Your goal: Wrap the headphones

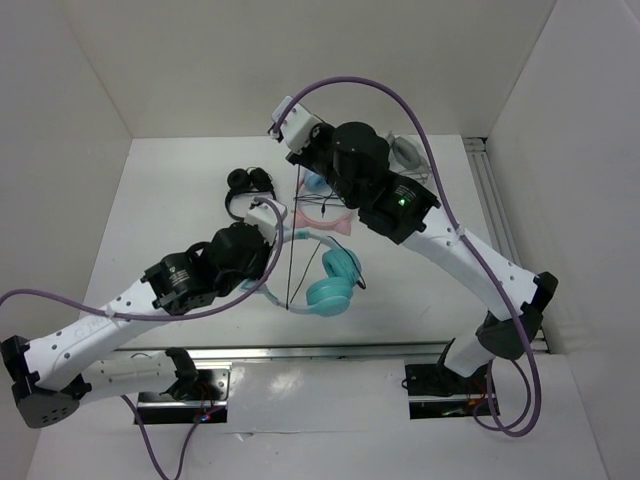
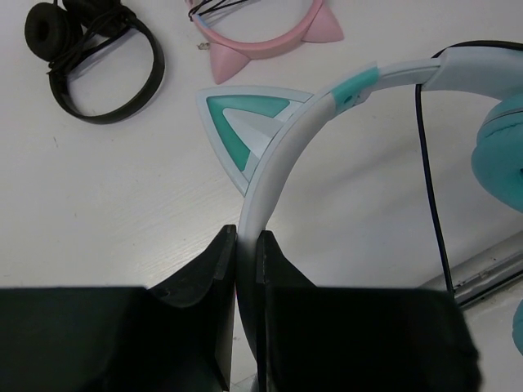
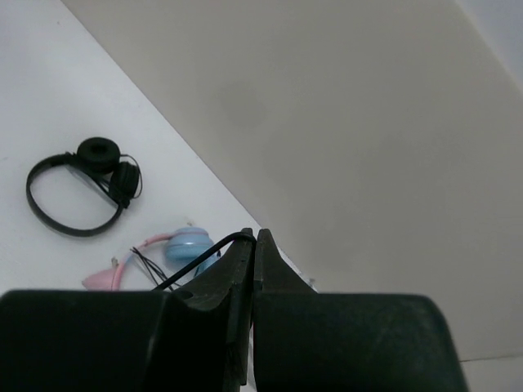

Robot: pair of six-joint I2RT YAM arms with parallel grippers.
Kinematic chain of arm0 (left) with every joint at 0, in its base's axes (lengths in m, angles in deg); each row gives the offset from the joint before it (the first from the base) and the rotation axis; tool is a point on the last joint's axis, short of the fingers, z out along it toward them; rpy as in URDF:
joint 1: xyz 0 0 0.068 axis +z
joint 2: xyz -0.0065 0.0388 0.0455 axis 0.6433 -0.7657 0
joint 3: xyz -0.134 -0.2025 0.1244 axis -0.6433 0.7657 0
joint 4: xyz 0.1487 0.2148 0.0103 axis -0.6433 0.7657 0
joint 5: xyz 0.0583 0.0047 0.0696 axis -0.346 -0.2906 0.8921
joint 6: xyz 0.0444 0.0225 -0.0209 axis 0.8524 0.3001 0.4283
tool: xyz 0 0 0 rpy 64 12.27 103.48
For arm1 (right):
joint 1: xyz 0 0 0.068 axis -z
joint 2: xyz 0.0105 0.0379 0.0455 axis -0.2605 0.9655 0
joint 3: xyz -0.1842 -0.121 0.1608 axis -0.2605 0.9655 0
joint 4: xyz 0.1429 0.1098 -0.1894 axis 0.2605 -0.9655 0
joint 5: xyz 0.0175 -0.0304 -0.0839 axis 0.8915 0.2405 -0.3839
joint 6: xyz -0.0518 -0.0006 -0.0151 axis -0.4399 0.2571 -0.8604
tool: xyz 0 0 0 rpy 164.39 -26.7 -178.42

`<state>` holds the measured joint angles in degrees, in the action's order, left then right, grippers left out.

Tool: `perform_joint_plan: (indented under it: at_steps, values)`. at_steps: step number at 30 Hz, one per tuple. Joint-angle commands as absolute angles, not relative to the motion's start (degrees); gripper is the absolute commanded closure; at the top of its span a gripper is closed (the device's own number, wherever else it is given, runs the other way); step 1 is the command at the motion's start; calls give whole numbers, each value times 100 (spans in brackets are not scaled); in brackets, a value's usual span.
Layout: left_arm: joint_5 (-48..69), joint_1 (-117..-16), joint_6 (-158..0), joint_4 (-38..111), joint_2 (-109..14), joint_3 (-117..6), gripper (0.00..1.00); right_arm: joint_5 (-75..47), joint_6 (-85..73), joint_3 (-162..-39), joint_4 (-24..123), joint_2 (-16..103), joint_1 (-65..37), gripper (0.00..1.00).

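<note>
The teal headphones [image 1: 335,280] are held up above the white table in front of the arms, cups close together. My left gripper [image 2: 247,237] is shut on their white headband [image 2: 278,163], just below a teal cat ear [image 2: 237,122]; one teal cup [image 2: 502,147] shows at the right edge. The thin black cable [image 1: 290,240] runs taut from the headphones up to my right gripper [image 1: 297,168]. In the right wrist view that gripper [image 3: 254,235] is raised above the table and shut on the cable [image 3: 196,265], which bends over its left fingertip.
A pink-banded cat-ear pair [image 1: 325,215] with light-blue cups [image 3: 188,245] lies behind the teal pair. A small black pair [image 1: 245,185] lies at the back left. White walls close in three sides. A metal rail [image 1: 330,350] runs along the near edge.
</note>
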<state>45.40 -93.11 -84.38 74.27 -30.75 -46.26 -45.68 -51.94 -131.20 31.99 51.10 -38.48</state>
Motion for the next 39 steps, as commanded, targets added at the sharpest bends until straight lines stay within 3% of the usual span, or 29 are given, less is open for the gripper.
perform_joint_plan:
  at_steps: [1,10,16,25,32,39]
  values:
    - [4309,-9566,-8191,8196,-2824,-4722,100,-4800,-5313,-12874,4627,4589,-3290,100]
    - [4372,-9567,-8375,8952,-2262,-5696,100,-3300,-4365,-11212,4917,3894,-1937,100]
    - [3451,-9620,-8270,8970,-2077,-6101,100,-2006,-3845,-11026,4689,4069,-1505,100]
    - [2623,-9620,-8156,8830,-2270,-6207,100,-1679,-3625,-10841,5031,4141,-1390,100]
    - [3569,-9620,-8472,8777,-2156,-6611,100,-1382,-3239,-9903,5565,4045,-1268,100]
    - [3818,-9620,-8630,8523,-2085,-7129,100,788,-2474,-8987,6191,4157,-1206,100]
